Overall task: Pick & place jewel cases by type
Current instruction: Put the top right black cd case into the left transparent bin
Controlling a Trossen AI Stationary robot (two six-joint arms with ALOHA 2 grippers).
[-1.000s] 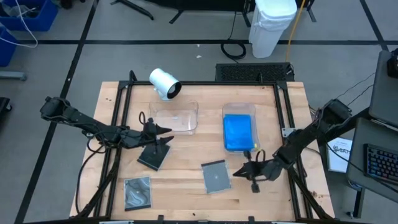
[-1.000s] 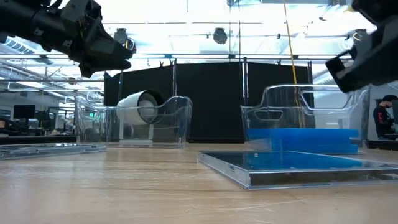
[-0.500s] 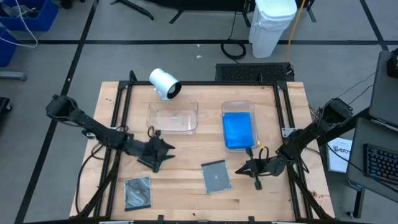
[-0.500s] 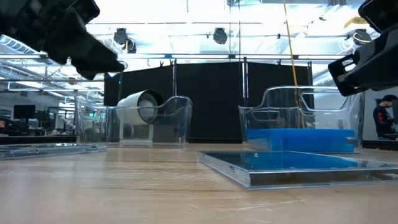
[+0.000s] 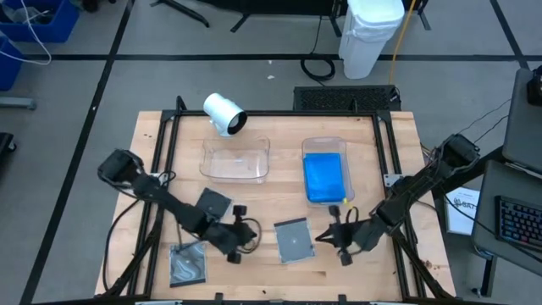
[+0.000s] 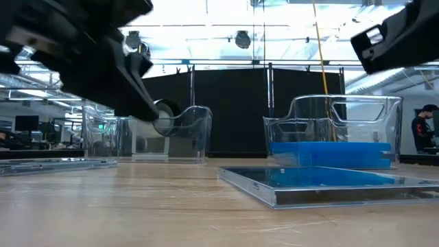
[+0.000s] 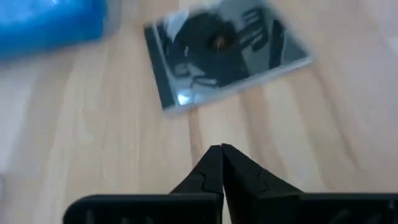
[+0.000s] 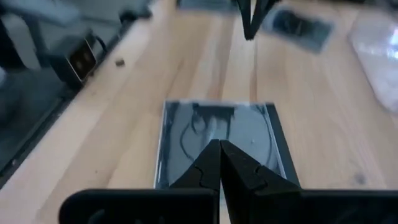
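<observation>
Left gripper (image 5: 240,240) pinched shut and empty, near a dark jewel case (image 5: 294,240) on the table (image 5: 254,199) — right gripper (image 5: 332,240) shut too, just beside that case's other side, blue cases (image 5: 324,178) in a clear tray (image 5: 325,146) behind.

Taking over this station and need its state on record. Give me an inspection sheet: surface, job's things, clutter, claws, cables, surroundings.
Surface: bare wooden tabletop.
Job's things: three dark grey disc jewel cases lie flat; blue jewel cases stacked in the right clear plastic tray.
Clutter: white cylinder; empty clear tray.
Claws: left claw and right claw shut, holding nothing, flanking the middle case.
Cables: black cable on floor.
Surroundings: white bin; a person in the background.
</observation>
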